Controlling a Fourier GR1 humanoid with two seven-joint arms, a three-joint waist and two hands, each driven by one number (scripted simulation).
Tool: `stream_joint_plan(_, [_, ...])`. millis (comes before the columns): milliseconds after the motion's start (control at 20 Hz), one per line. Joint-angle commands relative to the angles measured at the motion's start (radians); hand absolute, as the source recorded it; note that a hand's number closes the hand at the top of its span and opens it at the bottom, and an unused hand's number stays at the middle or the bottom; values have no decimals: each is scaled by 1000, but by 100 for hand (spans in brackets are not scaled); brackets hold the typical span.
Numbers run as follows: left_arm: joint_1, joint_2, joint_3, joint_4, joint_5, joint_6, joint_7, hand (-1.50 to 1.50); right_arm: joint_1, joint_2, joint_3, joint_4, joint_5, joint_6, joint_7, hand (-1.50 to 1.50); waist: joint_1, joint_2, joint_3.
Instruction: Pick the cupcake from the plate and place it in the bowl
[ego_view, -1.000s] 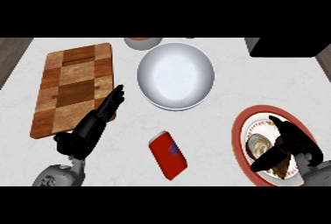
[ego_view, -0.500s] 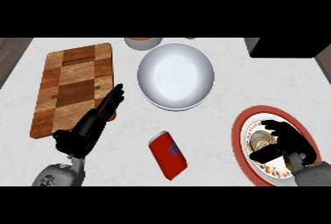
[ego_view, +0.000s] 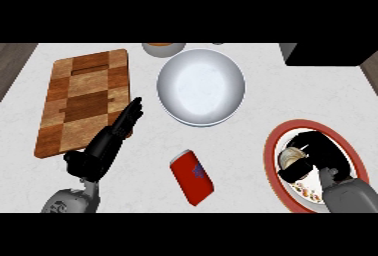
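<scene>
The robot's black right hand (ego_view: 319, 155) lies over the round red-rimmed white plate (ego_view: 277, 150) at the counter's right, its fingers curled round the pale cream-topped cupcake (ego_view: 293, 157), which still sits on the plate. The wide, shallow white bowl (ego_view: 201, 86) stands well apart, toward the far middle of the white counter (ego_view: 251, 135). The black left hand (ego_view: 111, 140) rests with straight fingers, holding nothing, its fingertips at the edge of the brown checkered wooden cutting board (ego_view: 77, 100). A red rectangular packet (ego_view: 192, 178) lies between the two arms. A small orange-rimmed dish (ego_view: 163, 48) sits at the far edge.
</scene>
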Motion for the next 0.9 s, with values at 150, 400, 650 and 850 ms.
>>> stream_joint_plan(150, [-73, -29, -62, 5, -6, -40, 15, 0, -309, 247, 322, 4, 194, 67, 53, 150, 146, 21, -1])
stream_joint_plan(400, [-103, -25, -49, 35, -3, -50, 21, 0, -555, 447, 444, 193, 270, 93, 140, 150, 140, 23, 0])
stream_joint_plan(650, [-107, -31, -34, 52, 4, -44, 24, 0, -748, 453, 511, 307, 348, 20, 276, 150, 116, 11, 1])
stream_joint_plan(850, [-125, -53, -43, 88, -10, -26, 39, 0, -902, 454, 481, 311, 382, -83, 307, 150, 98, 10, 2])
